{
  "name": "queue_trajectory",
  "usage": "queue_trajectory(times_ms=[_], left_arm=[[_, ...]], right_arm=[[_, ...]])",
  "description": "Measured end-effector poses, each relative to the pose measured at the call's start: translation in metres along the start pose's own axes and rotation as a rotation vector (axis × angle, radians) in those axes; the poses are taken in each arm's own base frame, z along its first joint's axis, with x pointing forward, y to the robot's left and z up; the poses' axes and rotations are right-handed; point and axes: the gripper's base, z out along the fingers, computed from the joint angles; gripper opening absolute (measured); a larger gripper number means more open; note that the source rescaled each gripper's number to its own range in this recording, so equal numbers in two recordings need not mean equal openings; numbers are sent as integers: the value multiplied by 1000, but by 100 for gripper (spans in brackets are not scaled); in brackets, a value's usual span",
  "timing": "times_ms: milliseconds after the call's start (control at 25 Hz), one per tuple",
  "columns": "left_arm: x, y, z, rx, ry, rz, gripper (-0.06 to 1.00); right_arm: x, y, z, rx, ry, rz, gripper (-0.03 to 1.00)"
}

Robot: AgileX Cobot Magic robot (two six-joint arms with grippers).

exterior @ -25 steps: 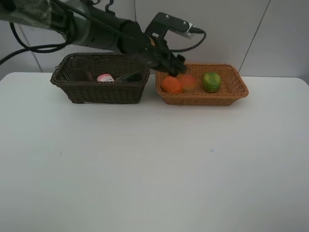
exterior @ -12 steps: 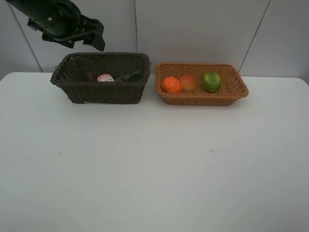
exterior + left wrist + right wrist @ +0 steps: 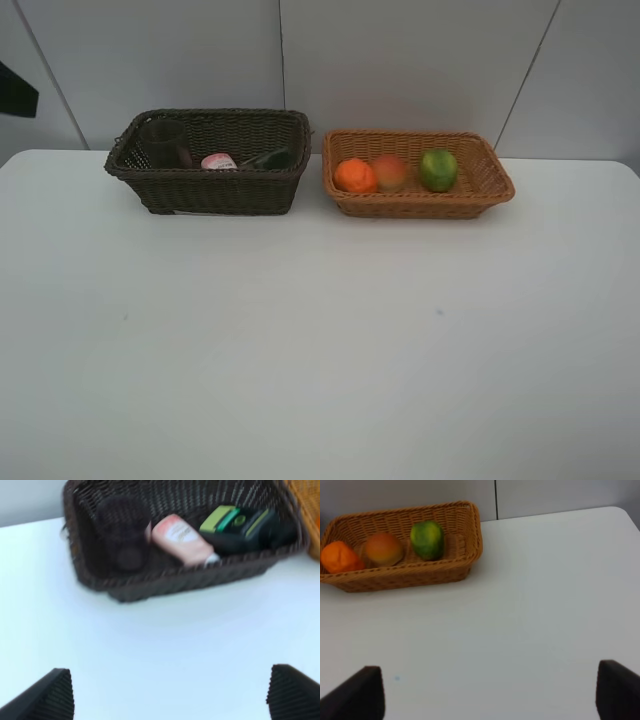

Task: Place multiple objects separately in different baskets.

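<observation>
White tabletop [image 3: 320,340], matte, with a couple of tiny dark specks; pale grey panelled wall [image 3: 400,60] behind with vertical seams. Both baskets sit at the far edge, side by side, small gap between. Dark brown basket [image 3: 210,190] on the left holds the dark cup [image 3: 162,142] upright at its left end, pink bottle [image 3: 218,161] lying down mid-basket, dark green bottle [image 3: 268,158] lying to its right. Tan basket [image 3: 420,205] on the right holds tangerine [image 3: 355,176], peach [image 3: 391,172], lime [image 3: 438,169] in a row left to right. Left gripper [image 3: 170,695]: jaws spread wide, nothing between them, over bare table near the dark basket. Right gripper [image 3: 487,692]: jaws spread, nothing held, over bare table.
</observation>
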Motion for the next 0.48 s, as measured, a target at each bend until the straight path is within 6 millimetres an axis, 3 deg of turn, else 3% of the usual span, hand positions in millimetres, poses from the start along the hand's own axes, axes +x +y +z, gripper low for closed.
queue_trajectory(times_ms=[280,480], left_arm=[[60,3,-72,-10,-102,-7,100],[96,2,-102,17,-159,-33,100]], right_arm=[[0,0,0,0,0,-1,85],[0,0,0,0,0,-1,85]])
